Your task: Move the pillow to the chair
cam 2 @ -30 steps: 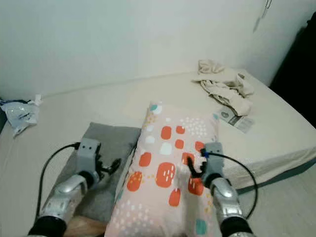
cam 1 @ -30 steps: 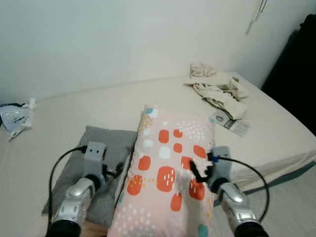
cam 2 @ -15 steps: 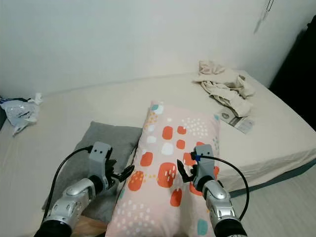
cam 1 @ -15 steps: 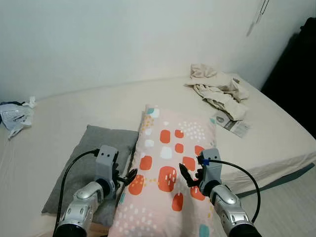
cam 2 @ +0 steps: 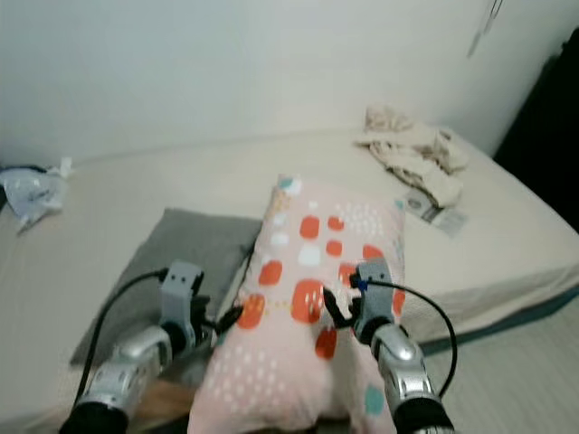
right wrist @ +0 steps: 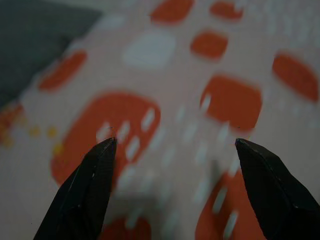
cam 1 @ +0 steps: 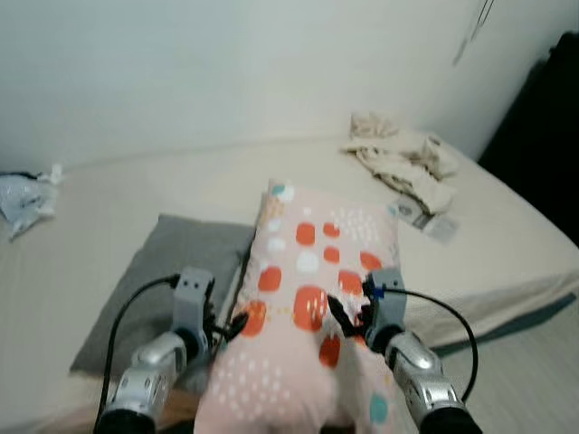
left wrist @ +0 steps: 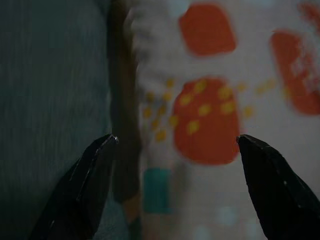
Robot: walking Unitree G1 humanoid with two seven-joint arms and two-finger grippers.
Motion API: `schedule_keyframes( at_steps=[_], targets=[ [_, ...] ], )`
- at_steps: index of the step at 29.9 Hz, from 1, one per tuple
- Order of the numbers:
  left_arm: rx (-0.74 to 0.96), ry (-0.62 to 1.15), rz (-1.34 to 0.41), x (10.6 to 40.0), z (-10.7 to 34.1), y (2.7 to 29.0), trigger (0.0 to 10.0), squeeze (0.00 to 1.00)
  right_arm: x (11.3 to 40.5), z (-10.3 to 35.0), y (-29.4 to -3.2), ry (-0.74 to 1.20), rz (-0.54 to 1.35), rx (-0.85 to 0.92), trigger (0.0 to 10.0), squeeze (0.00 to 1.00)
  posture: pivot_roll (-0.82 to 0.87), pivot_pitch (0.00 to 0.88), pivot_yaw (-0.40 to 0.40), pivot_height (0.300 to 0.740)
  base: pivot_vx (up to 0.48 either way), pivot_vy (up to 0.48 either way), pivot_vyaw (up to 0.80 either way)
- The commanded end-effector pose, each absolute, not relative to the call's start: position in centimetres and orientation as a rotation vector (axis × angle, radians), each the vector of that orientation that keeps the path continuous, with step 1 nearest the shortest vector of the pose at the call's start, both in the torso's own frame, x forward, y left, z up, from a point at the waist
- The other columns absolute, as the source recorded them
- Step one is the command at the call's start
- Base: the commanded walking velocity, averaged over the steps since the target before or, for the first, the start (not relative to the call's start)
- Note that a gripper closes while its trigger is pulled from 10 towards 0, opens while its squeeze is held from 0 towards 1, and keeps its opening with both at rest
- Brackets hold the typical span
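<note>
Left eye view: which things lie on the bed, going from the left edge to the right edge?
Plastic bag → grey pillow → patterned pillow → booklet, with the crumpled cloth behind it.

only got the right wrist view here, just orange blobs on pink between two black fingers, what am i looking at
Observer: That is the patterned pillow lying on the bed. The right gripper is over its middle, fingers spread.
Operator: where's the other arm
Observer: The left gripper is at the pillow's left edge, fingers spread, with that edge between them in its wrist view.
Operator: anything next to the pillow
Observer: A grey pillow lies right beside it on the robot's left.
Operator: anything else on the bed
Observer: A heap of crumpled cloth sits at the far right corner, well beyond the pillow.
</note>
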State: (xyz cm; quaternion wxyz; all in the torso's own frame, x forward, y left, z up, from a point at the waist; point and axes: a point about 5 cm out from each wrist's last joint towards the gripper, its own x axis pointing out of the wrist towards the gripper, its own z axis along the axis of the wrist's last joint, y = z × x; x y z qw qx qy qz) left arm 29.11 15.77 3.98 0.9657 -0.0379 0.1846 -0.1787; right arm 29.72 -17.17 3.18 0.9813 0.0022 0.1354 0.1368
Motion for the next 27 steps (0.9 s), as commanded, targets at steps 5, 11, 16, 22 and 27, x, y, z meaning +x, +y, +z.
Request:
schedule_keyframes(
  at_steps=[5,11,16,22,27],
  targets=[
    [-0.065,0.384,-0.354,28.8,3.7,15.6,10.0,0.00,29.1,2.8,-16.9,0.266,0.264,0.026,10.0,0.00,-0.05,0.071,-0.032,0.605,0.000,0.000,0.00],
    [-0.079,0.373,-0.374,28.9,4.0,15.4,10.0,0.00,29.0,3.1,-17.2,0.243,0.260,0.059,10.0,0.00,-0.06,0.065,-0.030,0.595,0.000,0.000,0.00],
    [-0.143,0.362,-0.395,29.5,4.7,15.3,10.0,0.00,28.9,3.1,-17.5,0.249,0.264,0.058,10.0,0.00,-0.05,0.060,-0.024,0.570,0.000,0.000,0.00],
    [-0.337,0.456,-0.468,29.9,4.9,15.1,10.0,0.00,28.5,2.9,-17.4,0.272,0.297,0.093,10.0,0.00,-0.05,0.073,-0.015,0.570,0.000,0.000,0.00],
    [-0.378,0.494,-0.415,30.5,4.7,15.8,10.0,0.00,28.4,3.0,-17.7,0.270,0.283,0.113,10.0,0.00,-0.05,0.080,-0.008,0.570,0.000,0.000,0.00]
  ],
)
